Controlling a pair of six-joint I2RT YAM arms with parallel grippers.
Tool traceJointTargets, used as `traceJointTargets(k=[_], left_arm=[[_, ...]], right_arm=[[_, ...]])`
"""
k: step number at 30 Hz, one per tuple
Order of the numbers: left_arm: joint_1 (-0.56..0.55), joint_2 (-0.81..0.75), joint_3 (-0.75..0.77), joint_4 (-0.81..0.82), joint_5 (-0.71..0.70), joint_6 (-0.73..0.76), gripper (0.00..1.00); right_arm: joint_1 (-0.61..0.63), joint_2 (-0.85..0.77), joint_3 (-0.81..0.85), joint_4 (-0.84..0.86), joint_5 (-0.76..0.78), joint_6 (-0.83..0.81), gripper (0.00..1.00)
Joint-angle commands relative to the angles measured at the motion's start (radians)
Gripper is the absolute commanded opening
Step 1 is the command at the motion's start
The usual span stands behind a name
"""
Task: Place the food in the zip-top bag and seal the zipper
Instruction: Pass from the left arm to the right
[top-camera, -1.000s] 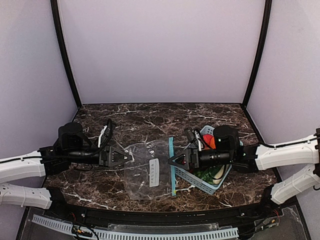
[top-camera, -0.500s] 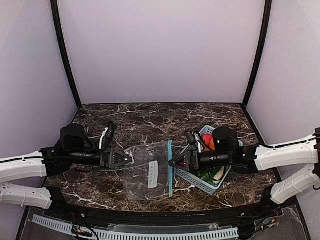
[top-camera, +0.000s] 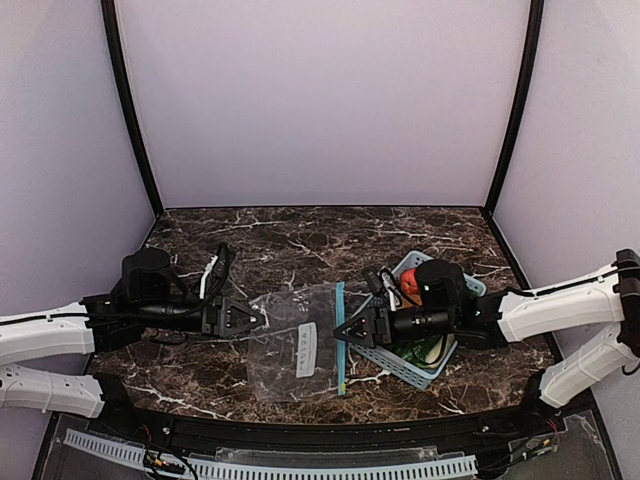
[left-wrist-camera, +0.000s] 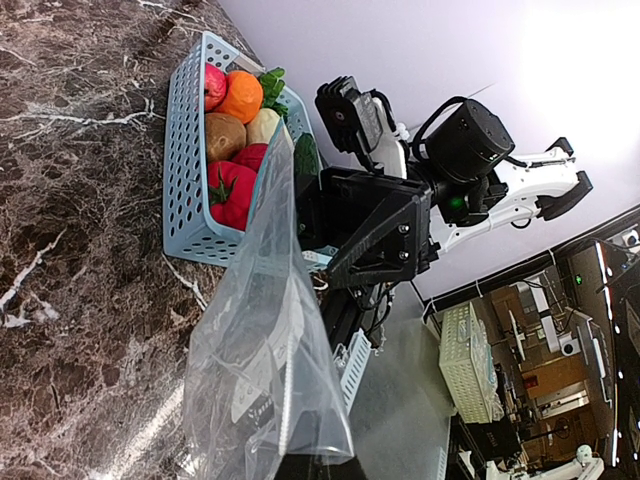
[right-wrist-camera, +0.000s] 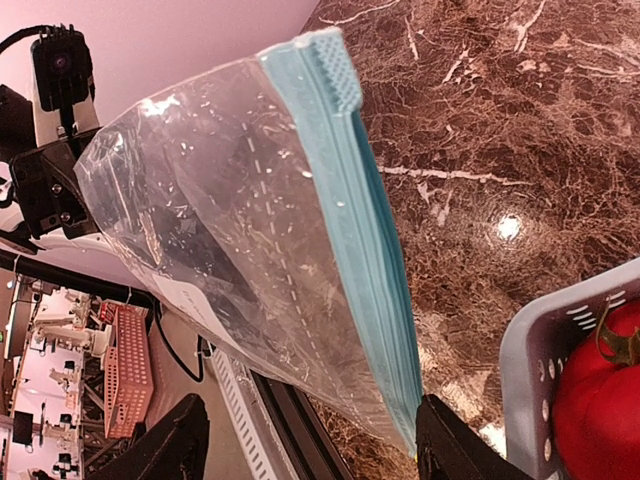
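Straddling the zip-top bag's (right-wrist-camera: 220, 220) zipper (right-wrist-camera: 370, 260), the right jaws stand apart.

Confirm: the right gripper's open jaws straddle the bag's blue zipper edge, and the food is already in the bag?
No: the food lies in the light blue basket; the zip-top bag is empty, as the left wrist view shows. The right gripper does straddle the zipper, open.

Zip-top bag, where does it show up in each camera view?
Top external: zip-top bag lies in the lower middle of the picture.
Left wrist: lower centre, rising close to the lens.
Right wrist: fills the left and middle.
Shared landmark: the blue basket.
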Motion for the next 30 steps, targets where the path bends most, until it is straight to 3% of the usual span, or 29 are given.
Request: traceJointTargets(k=[1, 8, 25, 30], left_arm=[[-0.001, 0.005, -0.016, 0.028, 0.013, 0.001, 0.01], [-0.001, 0.006, -0.015, 0.029, 0.014, -0.002, 0.01], [-0.001, 0.003, -0.023, 0.027, 0.0, -0.012, 0.01], [-0.001, 0.003, -0.025, 0.025, 0.005, -0.01, 0.01]], right_arm=[[-0.007, 0.018, 0.013, 0.044, -0.017, 0.002, 0.69], [-0.006, 0.04, 0.019, 0.063, -0.03, 0.0, 0.68], [-0.006, 0.057, 0.016, 0.1, -0.092, -0.016, 0.55], [-0.007, 0.052, 0.015, 0.066, -0.034, -0.008, 0.54]])
